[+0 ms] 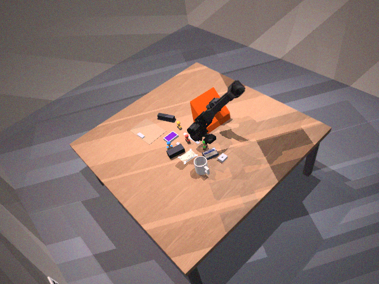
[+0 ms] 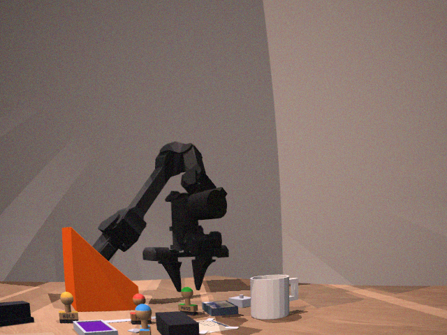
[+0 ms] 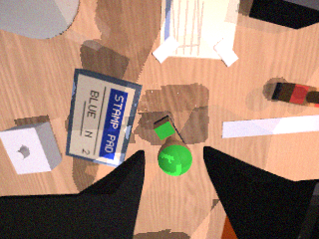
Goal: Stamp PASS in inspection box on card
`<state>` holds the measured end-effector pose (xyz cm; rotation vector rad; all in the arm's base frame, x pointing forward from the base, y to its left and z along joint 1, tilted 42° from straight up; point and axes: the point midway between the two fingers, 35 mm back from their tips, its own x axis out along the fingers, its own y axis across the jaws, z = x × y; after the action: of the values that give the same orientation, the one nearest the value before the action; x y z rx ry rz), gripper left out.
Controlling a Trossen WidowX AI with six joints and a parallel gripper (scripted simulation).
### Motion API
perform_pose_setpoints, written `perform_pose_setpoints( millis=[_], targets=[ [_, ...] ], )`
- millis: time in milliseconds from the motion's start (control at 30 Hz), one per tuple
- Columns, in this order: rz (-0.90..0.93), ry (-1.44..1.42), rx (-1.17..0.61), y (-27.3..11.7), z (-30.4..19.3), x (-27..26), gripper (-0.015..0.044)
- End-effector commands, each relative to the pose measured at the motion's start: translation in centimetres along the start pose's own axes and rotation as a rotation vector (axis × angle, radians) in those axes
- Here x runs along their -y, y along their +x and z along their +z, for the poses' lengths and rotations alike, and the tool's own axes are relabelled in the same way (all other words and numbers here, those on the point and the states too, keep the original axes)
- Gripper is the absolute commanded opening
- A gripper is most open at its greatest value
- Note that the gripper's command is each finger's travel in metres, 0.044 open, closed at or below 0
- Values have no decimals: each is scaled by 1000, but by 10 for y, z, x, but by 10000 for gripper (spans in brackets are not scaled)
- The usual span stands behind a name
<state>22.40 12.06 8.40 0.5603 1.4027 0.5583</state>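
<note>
Hovering above the PASS stamp point(image 1: 204, 144) point(image 2: 187, 299) point(image 3: 174, 159), your black gripper point(image 1: 205, 139) point(image 2: 188, 289) point(image 3: 173, 153) is pointing down with its fingers parted and holding nothing. Below the fingertips, the stamp is standing upright on the wooden table, its green knob showing between them in the wrist view.

Just beside it, a blue-edged stamp pad point(image 1: 210, 153) point(image 2: 221, 308) point(image 3: 102, 117) is lying flat, its top reading STAMP PAD BLUE. You are not getting a sure view of any inking surface there. The card point(image 1: 187, 156) point(image 2: 213, 325) point(image 3: 199, 30) is lying near, with white pieces at its corners; its inspection box is too small to make out.

Beyond, a white mug point(image 1: 201, 166) point(image 2: 270, 297) point(image 3: 37, 15) is standing past the card and pad. On the other side, a red-knobbed stamp point(image 1: 186, 138) point(image 2: 138, 299) point(image 3: 299, 94) is waiting, and farther along, a purple pad point(image 1: 170, 136) point(image 2: 94, 326) and the yellow-knobbed HOLD stamp point(image 1: 179, 124) point(image 2: 68, 306) are resting.

You are probably lining up the pick, with inking and printing ahead. The next move is likely calling for a straight descent around the knob, centring before closing; an off-centre finger could be tipping the stamp.
</note>
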Motion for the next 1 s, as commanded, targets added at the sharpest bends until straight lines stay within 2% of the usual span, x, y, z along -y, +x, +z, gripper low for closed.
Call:
perform_pose_setpoints(
  millis=[0, 533, 867, 900, 967],
  targets=[
    [-6, 11, -12, 9, -2, 3, 217],
    [1, 12, -12, 35, -6, 1, 217],
    [1, 12, -12, 35, -7, 1, 217],
    [7, 5, -8, 34, -6, -1, 191],
    [7, 5, -8, 34, -6, -1, 177]
  ],
)
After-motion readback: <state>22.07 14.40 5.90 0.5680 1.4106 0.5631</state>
